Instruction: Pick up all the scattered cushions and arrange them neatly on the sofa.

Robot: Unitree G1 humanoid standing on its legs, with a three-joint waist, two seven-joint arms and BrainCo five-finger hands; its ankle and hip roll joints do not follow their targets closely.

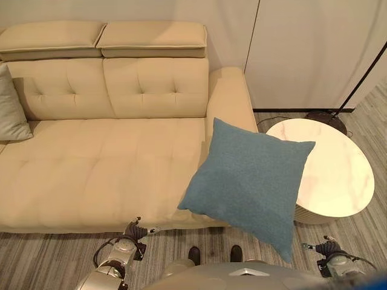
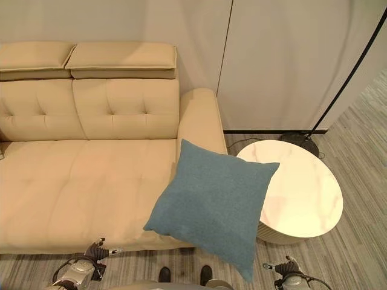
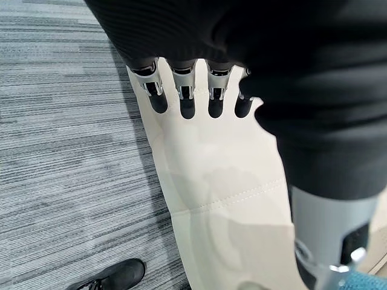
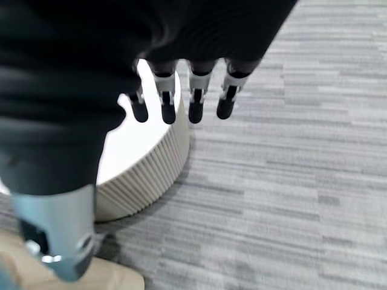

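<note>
Left eye view: the blue cushion (image 1: 251,181) leans tilted on the beige sofa's (image 1: 91,175) armrest, between both hands and beyond them, overhanging the round white table (image 1: 329,169); a grey cushion (image 1: 11,109) sits at the sofa's far end, well beyond the left hand (image 1: 134,232); the right hand (image 1: 326,247) hangs low beside the table.

Left wrist view: fingers (image 3: 187,96) straight and apart, holding nothing, above the sofa's front edge.

Right wrist view: fingers (image 4: 195,99) straight, empty, over the table's ribbed side.
</note>
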